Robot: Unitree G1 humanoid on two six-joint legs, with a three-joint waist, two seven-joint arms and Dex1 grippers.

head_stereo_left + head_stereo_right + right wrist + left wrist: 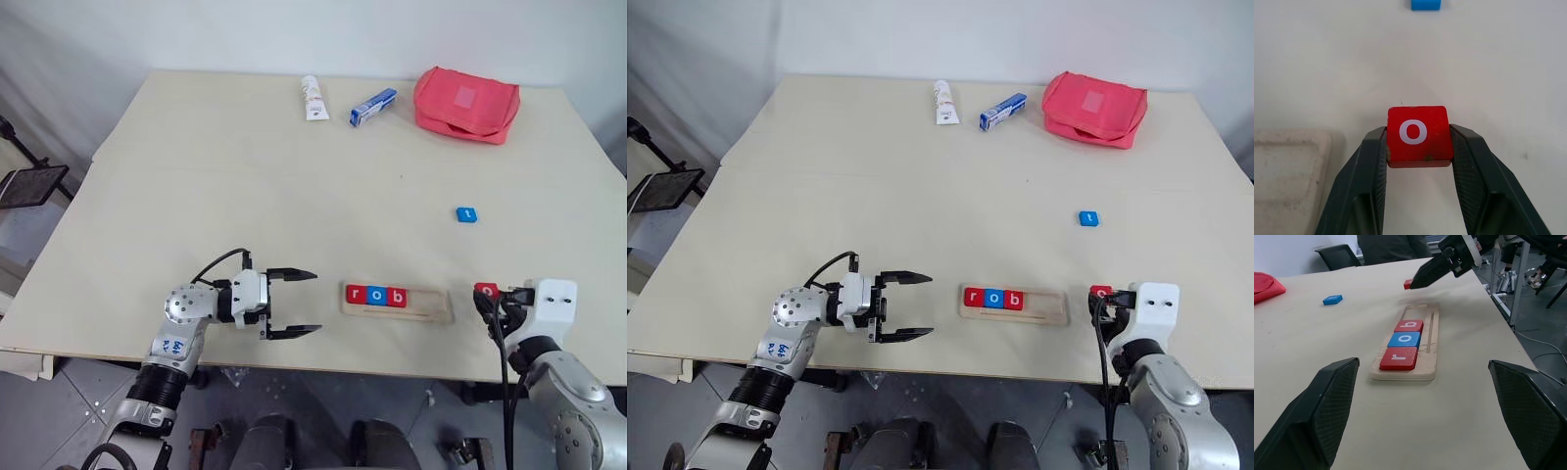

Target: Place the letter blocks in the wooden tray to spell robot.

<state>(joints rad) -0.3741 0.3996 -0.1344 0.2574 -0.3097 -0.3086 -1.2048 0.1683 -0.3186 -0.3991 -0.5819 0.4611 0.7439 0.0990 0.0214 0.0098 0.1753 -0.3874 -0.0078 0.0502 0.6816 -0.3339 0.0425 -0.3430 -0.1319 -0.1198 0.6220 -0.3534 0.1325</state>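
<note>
Right wrist view: right hand (1419, 147) pinching red "o" block (1419, 133), blue tile (1425, 4) cut off; left hand (292, 305) spread.

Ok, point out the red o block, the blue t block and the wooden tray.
red o block (1418, 133), right wrist view, its lettered face.
blue t block (466, 214), left eye view, its top.
wooden tray (429, 304), left eye view, its bare right end.

silver arms (186, 305), black cables — white wrist housing (554, 300), black textured jaws.
</note>
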